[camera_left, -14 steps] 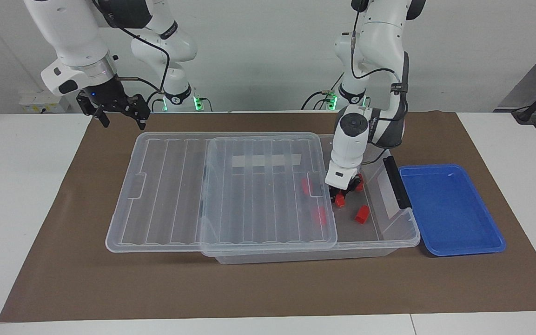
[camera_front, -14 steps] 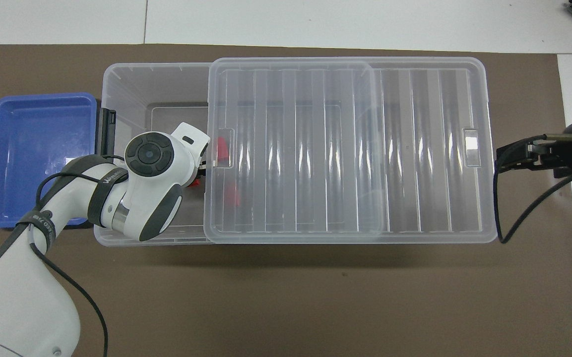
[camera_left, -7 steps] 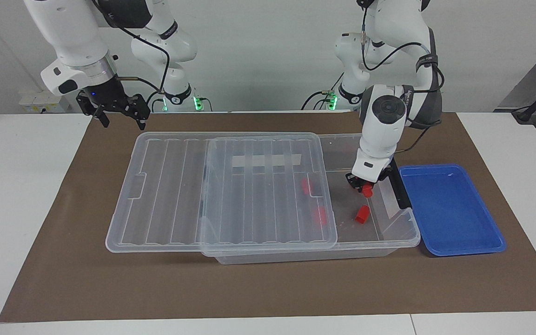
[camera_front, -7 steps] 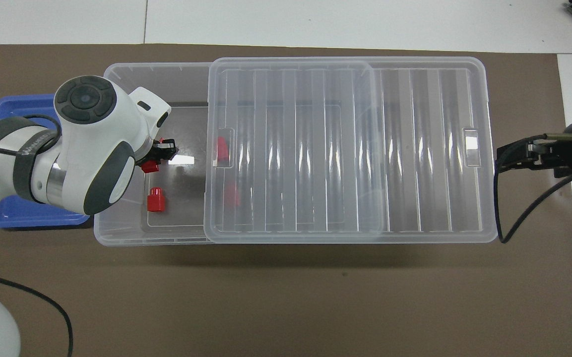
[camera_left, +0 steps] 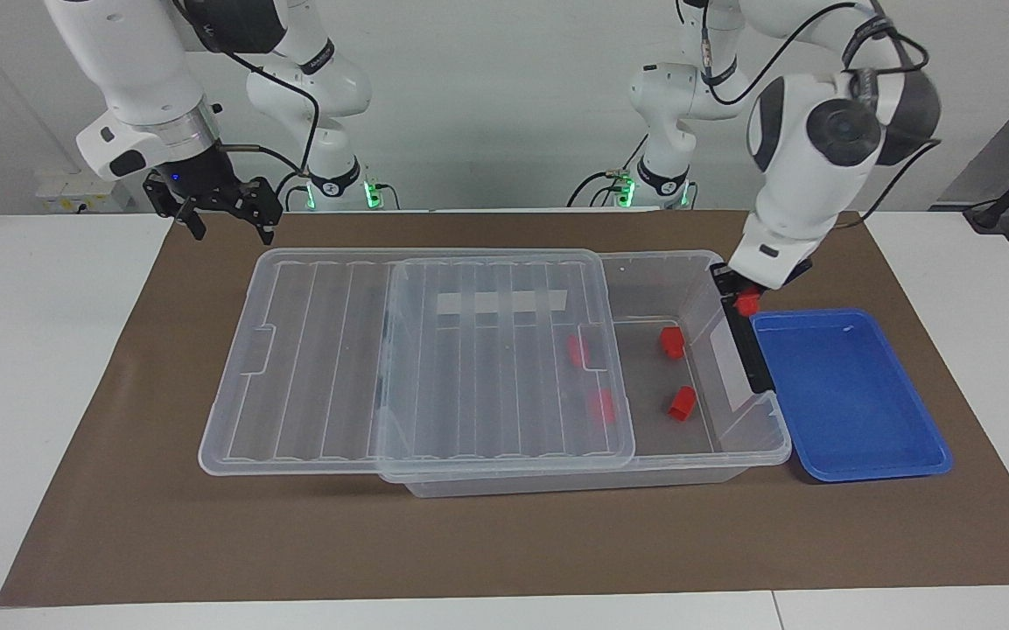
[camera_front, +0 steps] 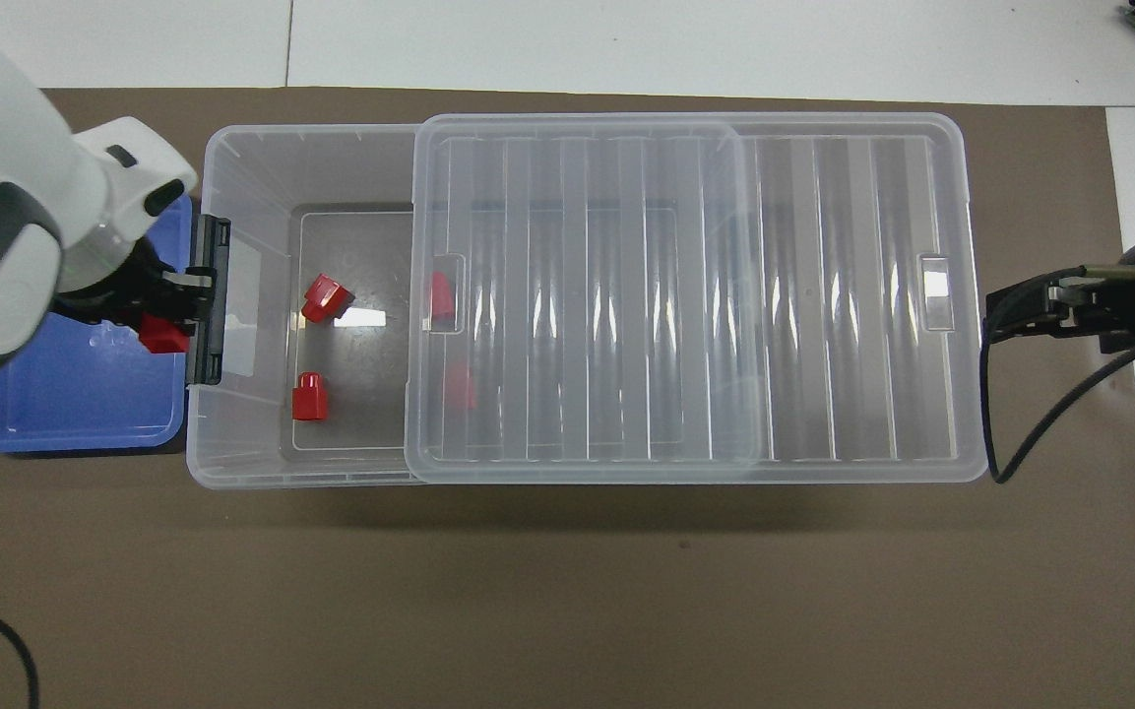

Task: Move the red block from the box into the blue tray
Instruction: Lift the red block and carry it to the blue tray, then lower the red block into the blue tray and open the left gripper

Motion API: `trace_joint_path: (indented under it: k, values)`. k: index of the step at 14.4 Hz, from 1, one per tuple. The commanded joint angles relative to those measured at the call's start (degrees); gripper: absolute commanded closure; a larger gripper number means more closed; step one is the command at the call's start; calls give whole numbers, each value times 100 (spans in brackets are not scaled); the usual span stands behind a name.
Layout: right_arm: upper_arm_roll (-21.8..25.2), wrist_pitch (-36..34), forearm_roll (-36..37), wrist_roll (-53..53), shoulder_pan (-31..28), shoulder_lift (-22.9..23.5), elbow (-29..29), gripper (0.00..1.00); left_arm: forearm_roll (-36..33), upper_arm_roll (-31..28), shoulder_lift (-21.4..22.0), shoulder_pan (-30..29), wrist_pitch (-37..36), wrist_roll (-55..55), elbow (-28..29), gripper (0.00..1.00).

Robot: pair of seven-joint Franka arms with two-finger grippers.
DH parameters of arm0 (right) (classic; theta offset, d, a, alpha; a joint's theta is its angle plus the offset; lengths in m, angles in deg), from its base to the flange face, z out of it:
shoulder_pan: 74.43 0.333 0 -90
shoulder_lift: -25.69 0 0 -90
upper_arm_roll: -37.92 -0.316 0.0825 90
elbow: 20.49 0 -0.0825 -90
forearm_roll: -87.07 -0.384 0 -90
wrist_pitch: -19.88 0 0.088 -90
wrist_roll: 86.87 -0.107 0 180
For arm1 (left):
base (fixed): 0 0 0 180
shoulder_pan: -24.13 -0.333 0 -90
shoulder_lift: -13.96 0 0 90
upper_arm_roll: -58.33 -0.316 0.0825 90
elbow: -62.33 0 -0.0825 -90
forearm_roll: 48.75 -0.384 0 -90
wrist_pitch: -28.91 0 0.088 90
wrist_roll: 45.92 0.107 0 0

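My left gripper (camera_left: pixel 744 296) is shut on a red block (camera_left: pixel 746 304) and hangs in the air over the box's black end latch (camera_left: pixel 742 337), at the edge of the blue tray (camera_left: pixel 854 411). From overhead, the held red block (camera_front: pixel 165 335) and left gripper (camera_front: pixel 169 317) show over the blue tray's (camera_front: pixel 65 409) rim beside the latch. The clear box (camera_left: pixel 705 455) holds two uncovered red blocks (camera_left: pixel 671 341) (camera_left: pixel 682 402); two more show through the lid (camera_left: pixel 469 367). My right gripper (camera_left: pixel 231 229) waits open above the mat's end by the right arm's base.
The ribbed clear lid (camera_front: pixel 626 295) is slid toward the right arm's end, leaving the box (camera_front: pixel 232 167) uncovered at the tray's end. A brown mat (camera_left: pixel 504 542) lies under everything. The right gripper (camera_front: pixel 995 313) hovers just past the lid's end.
My left gripper has risen out of the box with a red block and swung toward the blue tray. Another block it had hidden now shows. The right arm has stayed still.
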Motion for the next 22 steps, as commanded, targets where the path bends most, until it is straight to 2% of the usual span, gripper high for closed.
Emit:
trace_joint_path:
  k: [1,3,6,8,10,11,12,13,14,16,19,22]
  values:
    - [-15,7,-94,7,-56,-120,112,0,137,2,59,-751,-330,1268,-252,81]
    - [-15,7,-94,7,-56,-120,112,0,129,36,96,-1296,-129,2174,-208,81]
    - [-15,7,-94,7,-56,-120,112,0,129,37,140,-1816,407,2644,20,80]
    - [-24,-46,-94,7,-48,-129,120,0,120,28,210,-1879,924,2671,397,80]
    - [-33,102,-94,165,-38,-146,147,1,111,-51,394,-2053,1653,2688,1055,80]
    - [-24,356,-94,226,-56,-146,208,10,111,-43,429,-2211,1996,2715,1310,80]
    - [-24,541,-103,331,-82,-155,278,41,111,-42,404,-2247,2295,2724,1513,80]
    - [-15,664,-103,332,-126,-164,366,86,111,-42,334,-2248,2646,2724,1689,80]
    - [-15,918,-103,315,-161,-216,514,100,111,-42,298,-2257,3050,2802,1934,80]
    - [-7,1437,-94,298,-319,-365,1032,100,146,-34,219,-2248,3702,2996,2340,80]
    - [-7,2508,-94,271,-530,-287,1578,100,531,-34,-96,-2195,4045,2970,2446,80]
    - [-7,2915,-94,271,-627,46,1676,100,761,-42,-422,-2160,5178,2724,2990,79]
